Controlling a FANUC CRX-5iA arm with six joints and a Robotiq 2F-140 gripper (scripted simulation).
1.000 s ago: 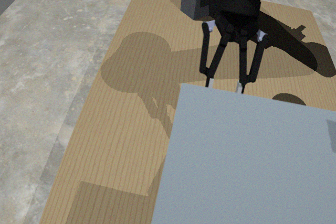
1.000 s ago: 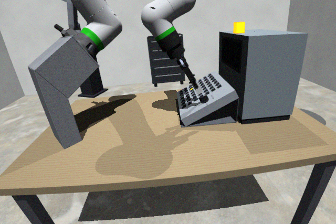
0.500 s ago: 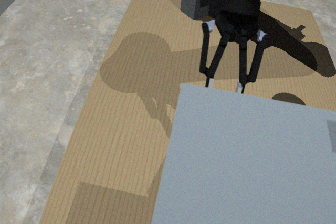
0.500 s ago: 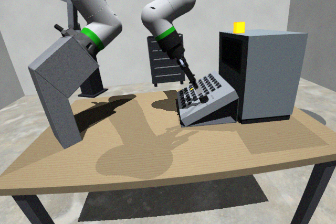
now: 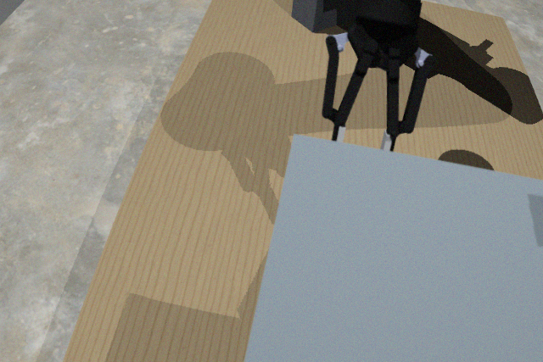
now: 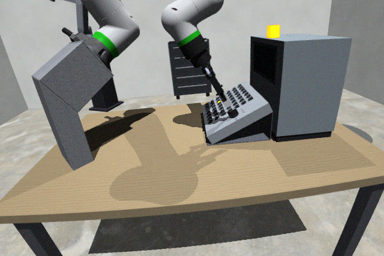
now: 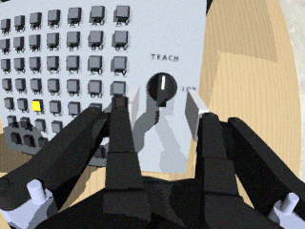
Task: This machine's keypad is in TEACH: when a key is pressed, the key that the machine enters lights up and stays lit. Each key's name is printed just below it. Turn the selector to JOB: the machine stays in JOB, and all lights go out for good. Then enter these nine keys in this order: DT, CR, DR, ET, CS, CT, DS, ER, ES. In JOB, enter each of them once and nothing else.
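Observation:
The grey sloped keypad [image 7: 95,57] carries rows of dark keys, and one key near its lower left is lit yellow [image 7: 37,106]. The black selector knob [image 7: 162,87] has its white pointer up at the TEACH label; the other label to its right is partly hidden by a finger. My gripper [image 7: 162,99] is open, with one fingertip on each side just short of the knob, and nothing is held. In the exterior view the gripper [image 6: 221,96] hovers over the keypad [image 6: 234,107] close to the lit key [image 6: 218,101]. In the top view the fingertips [image 5: 363,136] dip behind the machine's top.
The grey machine cabinet [image 6: 303,83] stands right behind the keypad, with a yellow block [image 6: 273,30] on top. Its top [image 5: 394,253] hides the keypad in the top view. A large angled grey box [image 6: 66,92] stands at the table's left. A drawer cabinet [image 6: 187,73] stands behind the table.

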